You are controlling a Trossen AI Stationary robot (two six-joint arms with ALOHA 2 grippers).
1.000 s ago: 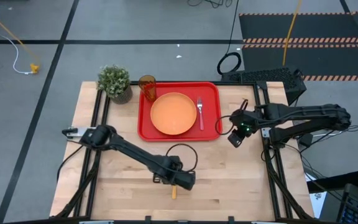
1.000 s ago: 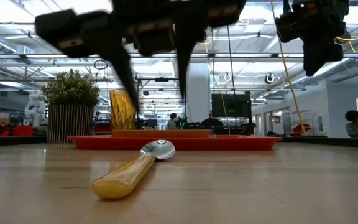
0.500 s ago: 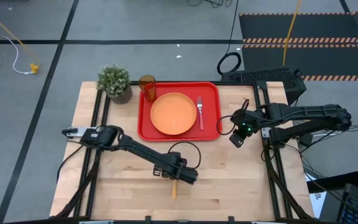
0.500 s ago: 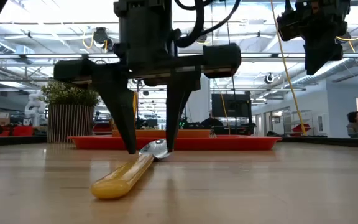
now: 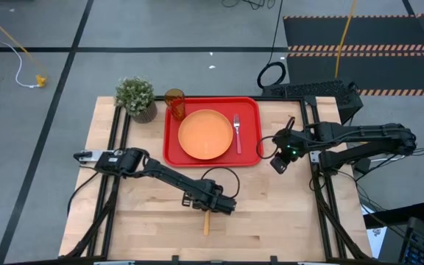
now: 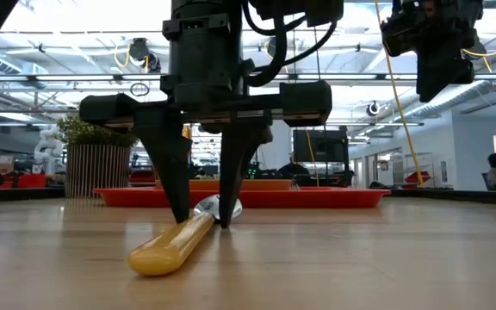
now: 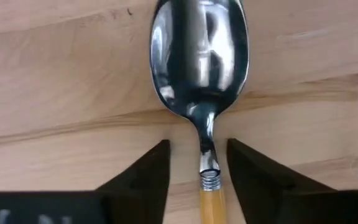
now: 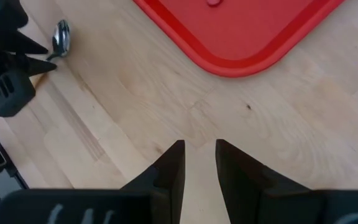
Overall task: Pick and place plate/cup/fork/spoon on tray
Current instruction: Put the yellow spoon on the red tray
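The spoon (image 7: 199, 56) lies flat on the wooden table near its front edge, silver bowl toward the tray, orange-yellow handle (image 6: 175, 245) toward the near edge. My left gripper (image 7: 197, 149) points straight down over it, open. Its two fingers stand on either side of the spoon's thin neck, with a small gap on each side, and the tips are down at the table top (image 6: 201, 222). The red tray (image 5: 169, 151) at the back holds the orange plate (image 5: 205, 134), the amber cup (image 5: 174, 101) and the fork (image 5: 236, 132). My right gripper (image 8: 199, 149) hangs narrowly open above the table, right of the tray.
A potted green plant (image 5: 135, 97) stands at the table's far left corner, beside the tray. Bare wood (image 5: 285, 213) lies to the right of the spoon and along the front edge. A black cable loop (image 5: 216, 177) hangs from the left arm above the table.
My left gripper has sunk down over the spoon and toward the tray until its fingertips reached the table, rolling a little as it went. Its fingers have drawn somewhat closer together around the spoon's neck. The spoon has not moved.
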